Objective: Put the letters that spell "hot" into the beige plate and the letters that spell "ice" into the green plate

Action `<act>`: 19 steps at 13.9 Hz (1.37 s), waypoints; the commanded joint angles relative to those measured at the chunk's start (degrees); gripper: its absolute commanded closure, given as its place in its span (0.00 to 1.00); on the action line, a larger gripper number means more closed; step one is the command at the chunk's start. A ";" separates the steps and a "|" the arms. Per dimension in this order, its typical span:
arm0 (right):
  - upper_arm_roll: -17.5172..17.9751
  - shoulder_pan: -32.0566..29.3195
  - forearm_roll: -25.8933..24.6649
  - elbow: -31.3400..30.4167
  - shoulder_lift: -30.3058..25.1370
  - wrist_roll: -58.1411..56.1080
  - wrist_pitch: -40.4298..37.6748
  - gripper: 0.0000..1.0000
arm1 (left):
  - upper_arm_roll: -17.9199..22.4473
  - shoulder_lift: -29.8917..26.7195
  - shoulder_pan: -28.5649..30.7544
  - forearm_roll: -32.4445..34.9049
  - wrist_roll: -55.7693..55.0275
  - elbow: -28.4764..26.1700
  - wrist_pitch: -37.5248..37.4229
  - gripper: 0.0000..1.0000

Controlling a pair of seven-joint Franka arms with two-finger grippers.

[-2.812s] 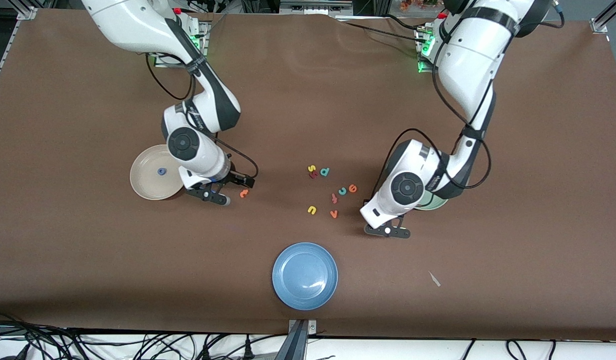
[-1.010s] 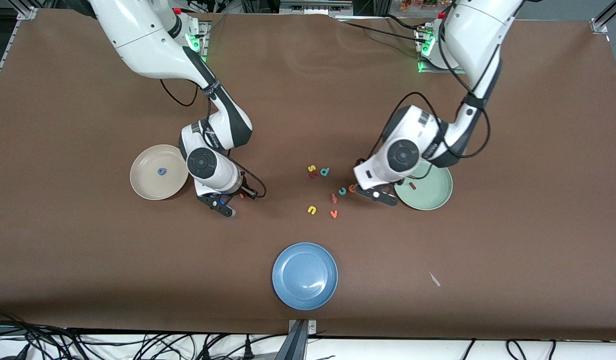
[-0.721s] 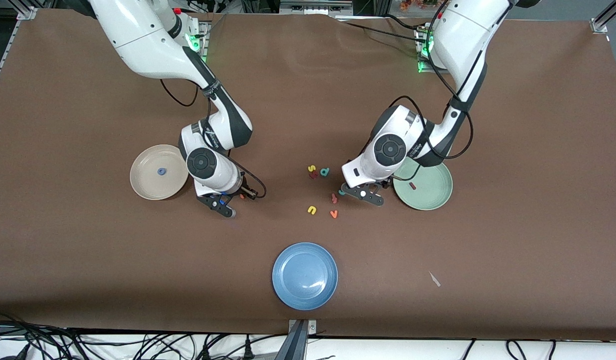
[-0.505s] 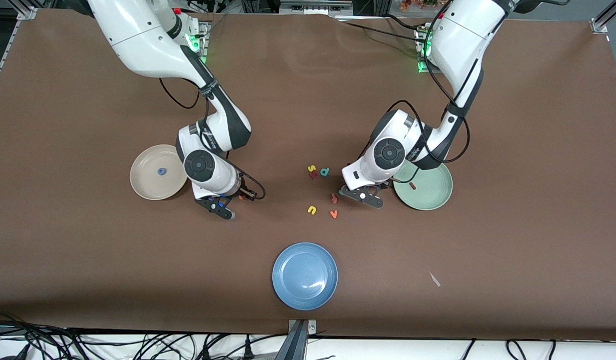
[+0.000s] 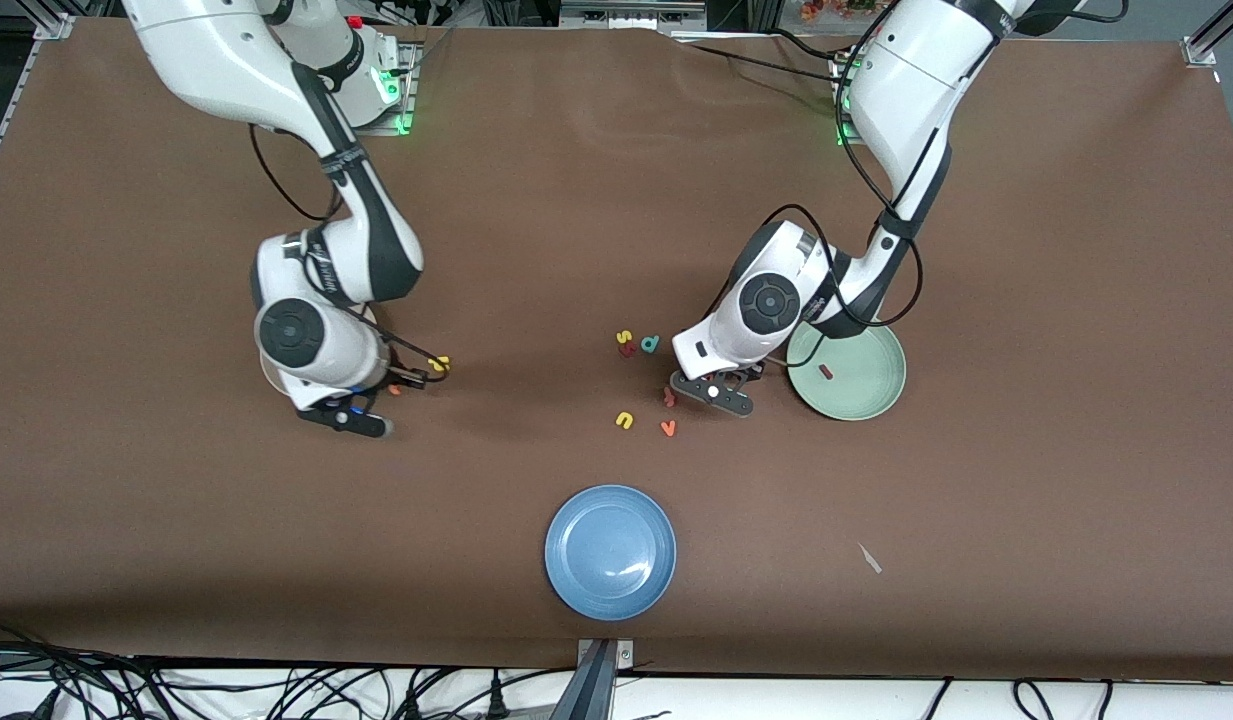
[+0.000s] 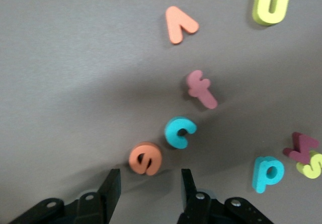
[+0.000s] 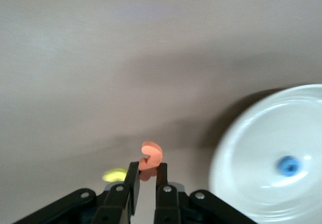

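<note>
Orange t (image 7: 150, 159) being pinched in right hand (image 7: 147, 176) beside beige plate (image 7: 241, 183), blue o (image 7: 288, 165) lying inside. Left hand (image 6: 150, 184) part-open, straddling e (image 6: 145, 158); c (image 6: 179, 132) waiting. Red i (image 5: 825, 372) sitting in green plate (image 5: 871, 395); yellow h (image 5: 438, 364) lying on table (image 5: 616, 200).

We see the orange t (image 7: 150, 158) pinched in the right claw (image 7: 147, 170), near the beige plate (image 7: 241, 148) holding the blue o (image 7: 288, 165). The yellow h (image 7: 114, 175) lies beside that claw. At the tips of the left claw (image 6: 149, 181) lies the orange e (image 6: 145, 158), with the teal c (image 6: 179, 132) just ahead. The red i (image 5: 825, 372) lies in the green plate (image 5: 866, 395) nearby.
</note>
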 commanded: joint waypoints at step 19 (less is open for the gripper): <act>-1.24 1.66 3.66 -11.32 -6.60 -23.01 5.82 0.00 | 0.81 -2.46 0.82 2.19 0.80 1.22 -3.49 0.89</act>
